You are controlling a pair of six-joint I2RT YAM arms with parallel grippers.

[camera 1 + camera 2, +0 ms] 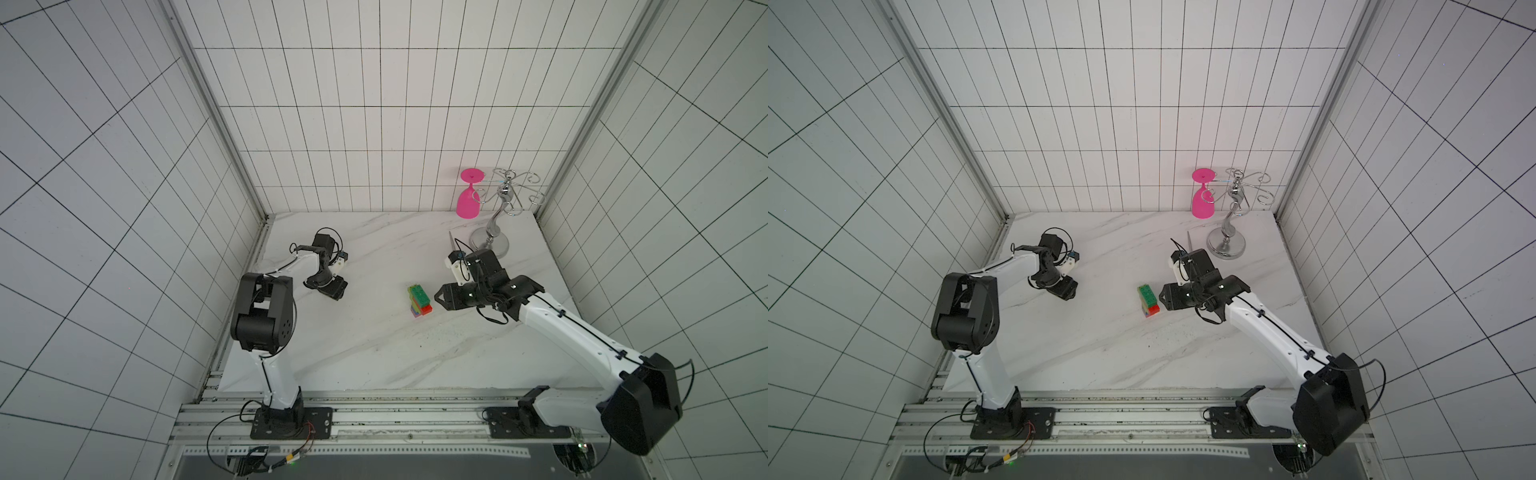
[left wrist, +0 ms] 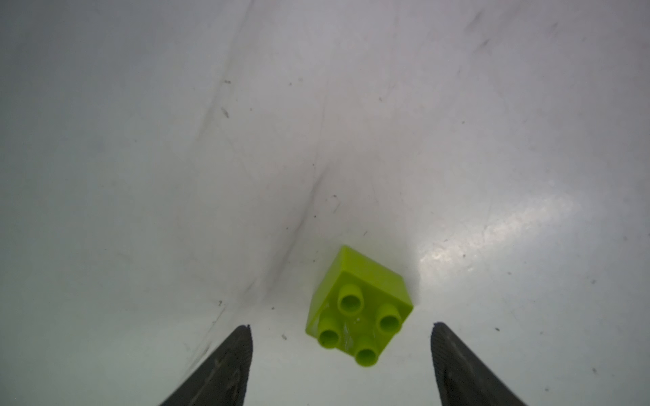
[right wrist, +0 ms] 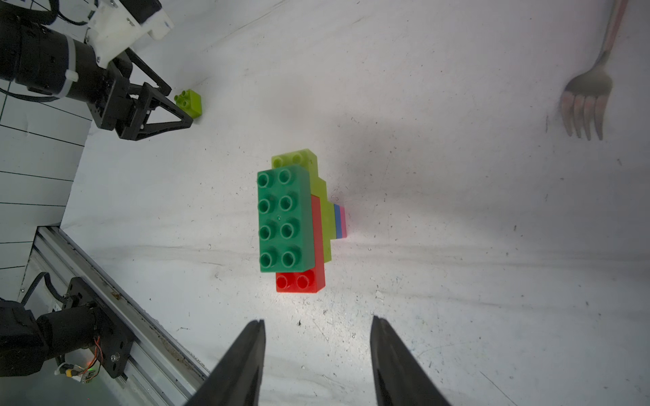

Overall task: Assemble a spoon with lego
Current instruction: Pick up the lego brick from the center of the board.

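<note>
We judged the loose lime-green brick (image 2: 362, 309) to be a piece still meant for the spoon (image 3: 292, 225). It sat on the table (image 1: 374, 353), well apart from the spoon, with its studs turned toward the left pincer (image 2: 341, 325). That pincer's jaws stood wide on either side of the brick and touched nothing (in both top views the pincer hid the brick). The left arm was folded, elbow high and wrist bent down, so the pincer pointed at the table.

The spoon lay near the middle of the table, dark-green bricks over red and lime, with the blue-and-pink handle at one side. It was probably left there so either arm could reach it. The right arm reached forward, and the right pincer (image 3: 318, 320) hovered just beside the spoon's red end. Its jaws were parted and held nothing. The fork (image 3: 585, 98) lay off to one side.
</note>
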